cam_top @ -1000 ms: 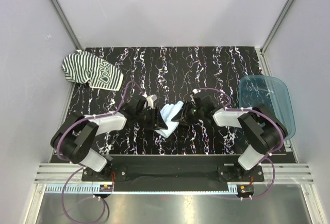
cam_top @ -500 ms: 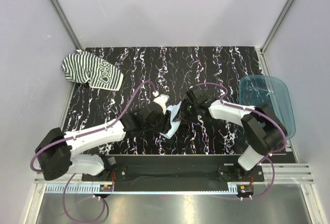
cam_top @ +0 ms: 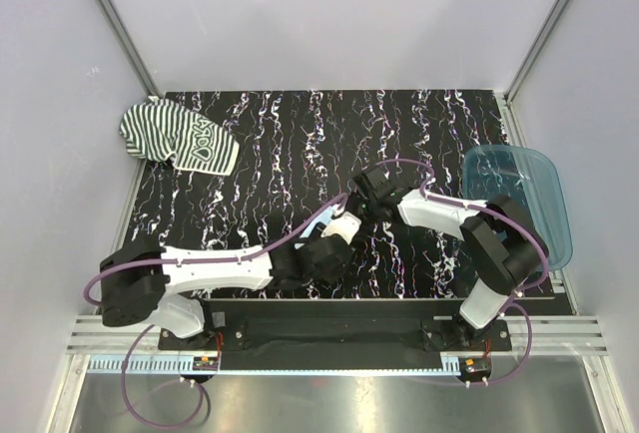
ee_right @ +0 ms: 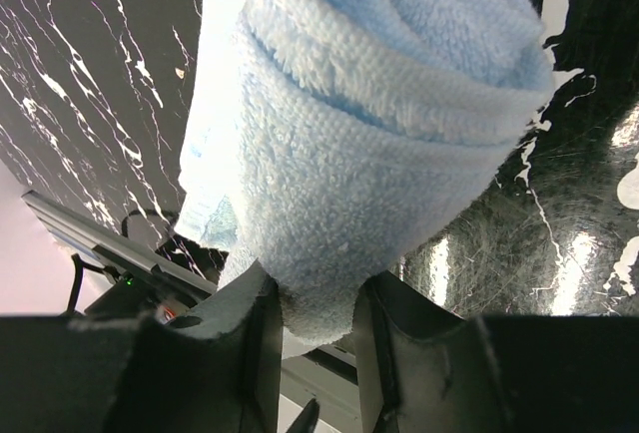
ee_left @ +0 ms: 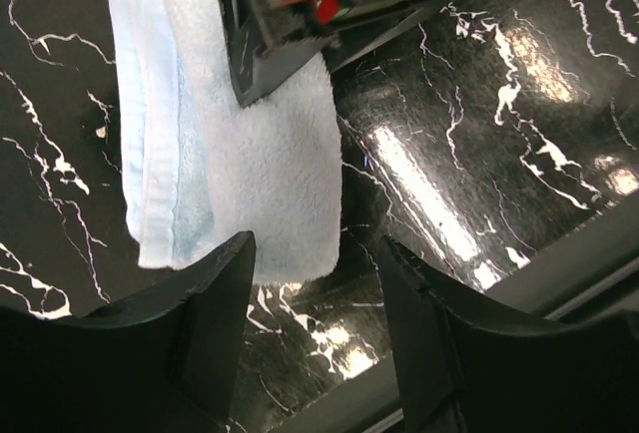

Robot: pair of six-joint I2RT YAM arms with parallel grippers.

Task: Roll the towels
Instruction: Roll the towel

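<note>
Two towels sit well apart. The pale blue towel (ee_right: 369,134) hangs bunched over the table's (cam_top: 419,124) middle, pinched tight in the right gripper (ee_right: 315,303), with the right arm (cam_top: 439,216) folded leftward. The striped towel (cam_top: 178,139) lies crumpled far left. The left arm (cam_top: 215,265) stretches low along the near edge, and the left gripper (ee_left: 315,293) is parted and empty beside the blue cloth's edge.

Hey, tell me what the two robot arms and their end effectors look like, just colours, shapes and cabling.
The left arm and right arm both combine smooth white link shells with bulky black joints. A thin purple cable loops along each arm. The left end effector and right end effector each have two blunt matte black fingers. No lettering is readable.
</note>
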